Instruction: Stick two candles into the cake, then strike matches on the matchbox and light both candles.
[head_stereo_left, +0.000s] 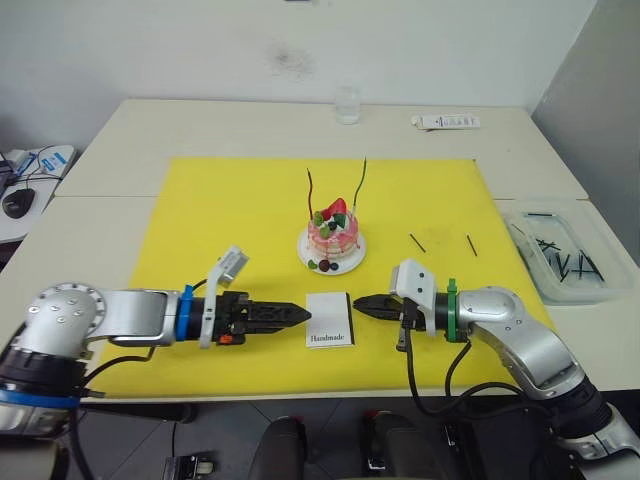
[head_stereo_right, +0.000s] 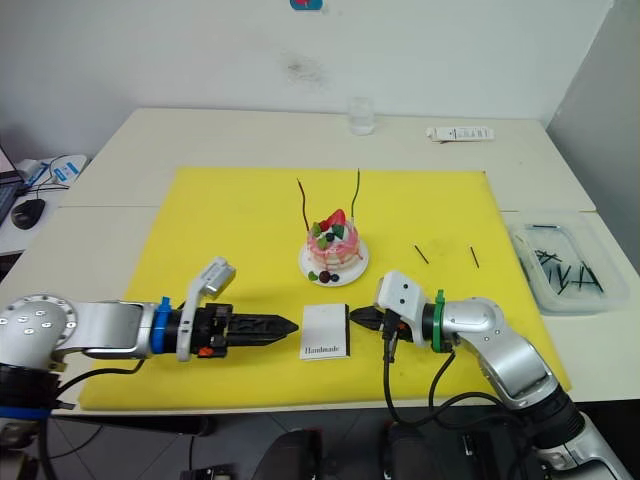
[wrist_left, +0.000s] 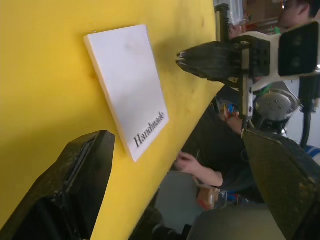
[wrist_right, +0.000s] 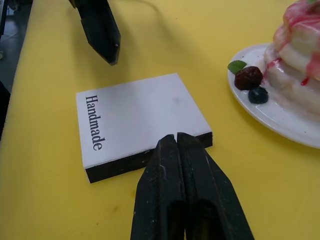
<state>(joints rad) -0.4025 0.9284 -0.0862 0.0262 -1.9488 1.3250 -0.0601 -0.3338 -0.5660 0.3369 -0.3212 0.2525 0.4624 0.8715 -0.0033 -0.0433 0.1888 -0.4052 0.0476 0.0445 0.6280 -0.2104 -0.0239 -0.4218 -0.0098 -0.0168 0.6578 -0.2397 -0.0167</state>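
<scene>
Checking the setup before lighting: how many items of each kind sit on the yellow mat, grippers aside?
candles: 2
cake: 1
matchbox: 1
matches: 2
total: 6

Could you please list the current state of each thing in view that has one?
Red candle: upright in the cake, unlit.
Green candle: upright in the cake, unlit.
Cake: on its plate.
Matchbox: closed, flat on the yellow mat.
Two matches: loose on the mat, unstruck.
Left gripper: jaws open, empty.
Right gripper: jaws shut, empty, at the matchbox edge.
</scene>
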